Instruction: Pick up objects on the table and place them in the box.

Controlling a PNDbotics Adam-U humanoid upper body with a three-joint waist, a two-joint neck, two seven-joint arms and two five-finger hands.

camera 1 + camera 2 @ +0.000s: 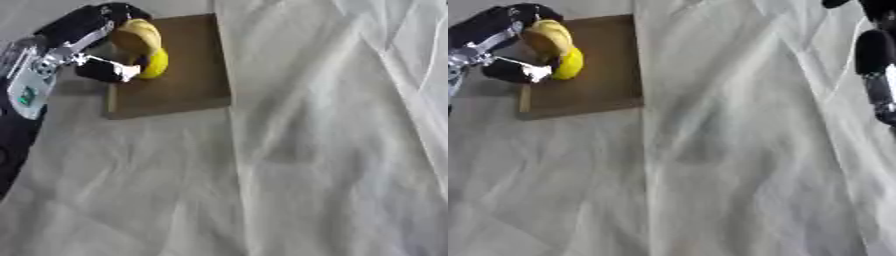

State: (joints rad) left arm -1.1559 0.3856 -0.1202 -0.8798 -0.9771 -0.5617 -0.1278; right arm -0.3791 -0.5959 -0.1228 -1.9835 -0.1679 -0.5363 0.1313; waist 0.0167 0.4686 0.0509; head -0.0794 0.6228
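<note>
At upper left, left hand [96, 47] is curled round a pale striped fruit [144, 45], fingers over the top and thumb below, clamped on it. Fruit hangs over the box [179, 75], a flat brown cardboard shape lying on the bench [262, 200]. Whether the fruit touches the cardboard cannot be told. Judgement: hand holds the fruit over the far-left part of the box so that opening the fingers drops it inside; this looks like the placing step, release not yet done.

Box shows a raised lip along its left edge and near edge; right edge sits just beside a long fold in the white cloth covering the bench. Most of the brown surface right of the fruit is bare, so there is room to set the fruit further in if needed.

Centre: only creased cloth, no other objects visible. Wide open room for an arm to withdraw toward the near-left.

Far right, right eye view: right hand [875, 55] shows at the upper edge, dark with a pale section, well apart from the box. Its fingers cannot be made out; cannot tell its state.
</note>
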